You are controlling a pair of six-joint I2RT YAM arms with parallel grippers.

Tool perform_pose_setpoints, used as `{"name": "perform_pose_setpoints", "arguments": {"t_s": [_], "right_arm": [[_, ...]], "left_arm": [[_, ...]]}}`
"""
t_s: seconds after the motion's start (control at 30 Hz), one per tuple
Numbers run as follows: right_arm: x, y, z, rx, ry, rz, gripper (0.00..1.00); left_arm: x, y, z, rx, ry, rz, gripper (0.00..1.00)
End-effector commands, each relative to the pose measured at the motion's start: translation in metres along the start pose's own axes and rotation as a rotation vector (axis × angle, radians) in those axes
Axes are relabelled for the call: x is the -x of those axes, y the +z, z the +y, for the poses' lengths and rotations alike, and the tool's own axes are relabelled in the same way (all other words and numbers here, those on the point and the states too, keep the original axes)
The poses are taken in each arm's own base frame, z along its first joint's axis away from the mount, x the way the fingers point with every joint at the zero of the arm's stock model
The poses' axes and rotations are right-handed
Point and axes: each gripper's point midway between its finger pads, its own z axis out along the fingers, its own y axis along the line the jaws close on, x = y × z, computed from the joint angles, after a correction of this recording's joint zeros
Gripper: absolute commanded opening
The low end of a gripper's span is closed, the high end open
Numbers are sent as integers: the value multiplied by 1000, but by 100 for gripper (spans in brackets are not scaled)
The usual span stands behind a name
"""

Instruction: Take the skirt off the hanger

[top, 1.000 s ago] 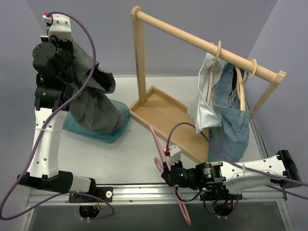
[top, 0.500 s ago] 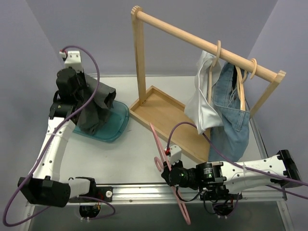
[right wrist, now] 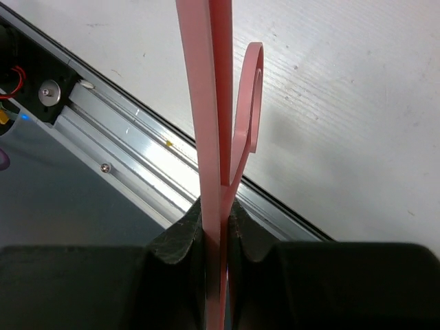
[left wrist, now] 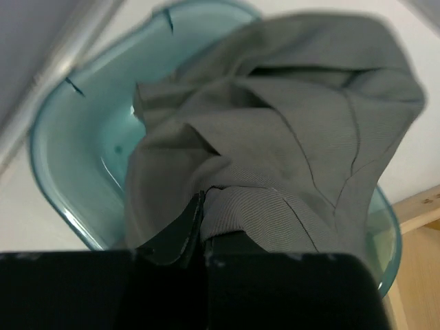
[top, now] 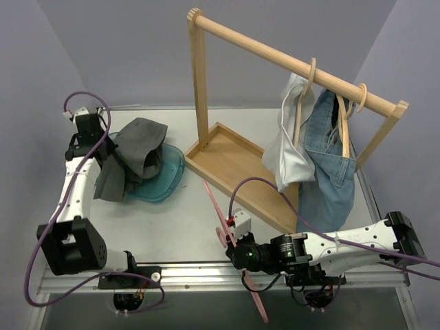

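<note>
Top external: 1 skirt (top: 134, 155), 1 pink hanger (top: 215, 206)

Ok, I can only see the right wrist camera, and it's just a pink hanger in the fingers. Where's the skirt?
Observer: The skirt is at the far left of the table. It lies partly in a teal tray and spills over the tray's left edge.
Operator: Is the other arm holding it?
Observer: Yes. In the left wrist view the left gripper is shut on a fold of the grey cloth.
Operator: Are there any clothes on the rack?
Observer: Two. A white garment and a denim garment hang on wooden hangers from the rack.
</note>
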Motion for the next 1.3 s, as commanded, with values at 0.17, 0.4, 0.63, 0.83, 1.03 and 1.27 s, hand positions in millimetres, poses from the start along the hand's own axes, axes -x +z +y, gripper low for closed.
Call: {"name": "perform_pose_setpoints", "arguments": {"t_s": [0.17,0.4,0.63,0.83,1.03,1.27], "right_arm": [[45,-5,27,1,-27,-110,0],[40,-4,25,8,-21,-102,0],[40,-13,24,22,11,-97,0],[43,-15,23,18,15,-103,0],[38,-13,25,6,1,-80,0],[45,-12,33,29,5,-107,0]], "left_arm": [[-102,-15,1,-33,-296,324,2],[-23,-99,14,-118,-280,-51,2],[-26,-110,52,82,-162,-49,2],[-12,-131,65,137,-176,-109,2],[36,-181,75,235,-105,-285,2],[62,-197,50,133,4,-412,2]]}}
